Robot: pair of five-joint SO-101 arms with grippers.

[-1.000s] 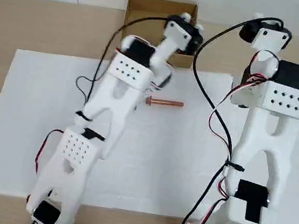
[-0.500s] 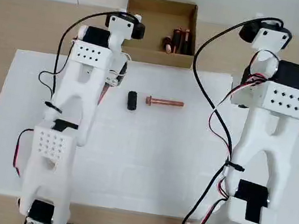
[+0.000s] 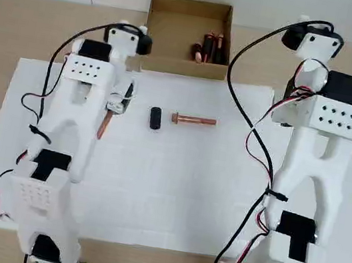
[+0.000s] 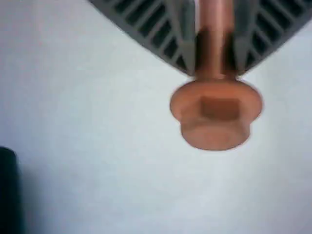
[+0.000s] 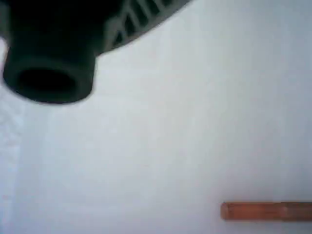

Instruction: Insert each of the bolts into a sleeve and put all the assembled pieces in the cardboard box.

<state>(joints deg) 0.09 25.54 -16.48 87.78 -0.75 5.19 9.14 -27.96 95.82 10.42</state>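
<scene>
Copper bolt [image 4: 216, 114], black sleeve [image 5: 48, 73], white mat [image 3: 186, 194], brown box [image 3: 180, 67].

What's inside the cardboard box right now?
The cardboard box holds a cluster of copper bolts in black sleeves in its right half. How many I cannot tell; the near wall hides the floor's front edge.

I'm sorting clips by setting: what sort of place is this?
Probably a robotics lab bench: two arms on a wooden table, a white mat, and a box holding assembled bolts.
</scene>
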